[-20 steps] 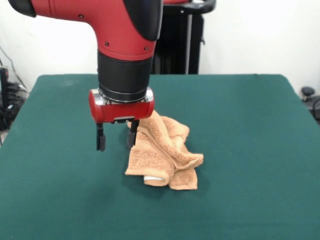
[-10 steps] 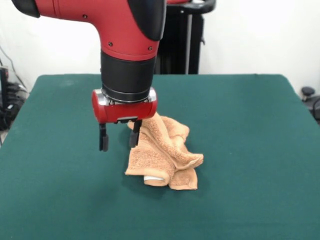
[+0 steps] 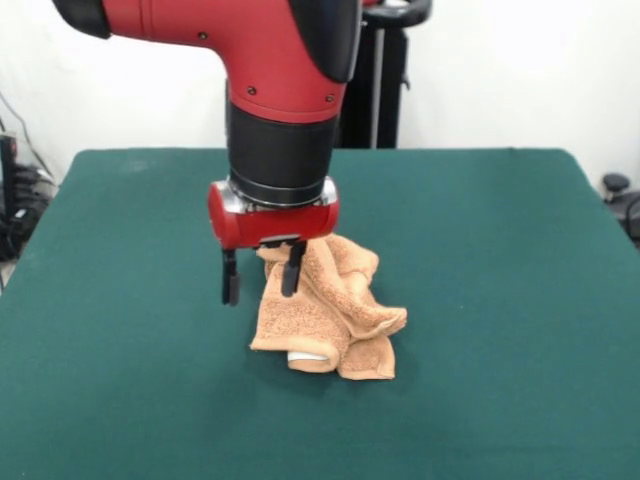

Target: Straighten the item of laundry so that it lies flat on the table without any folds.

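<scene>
- Claw [image 3: 261, 285] hangs with its two black fingers spread apart — nothing between them
- One finger [image 3: 292, 276] stands right in front of the towel's upper folds, the other over bare felt just beside it; contact with the cloth can't be told
- Red and black arm [image 3: 280, 110] drops in from above
- Orange-tan towel [image 3: 335, 315] sits bunched and folded over itself near the middle of the green table [image 3: 500, 300] — a small white tag [image 3: 308, 356] peeps out at its near edge
</scene>
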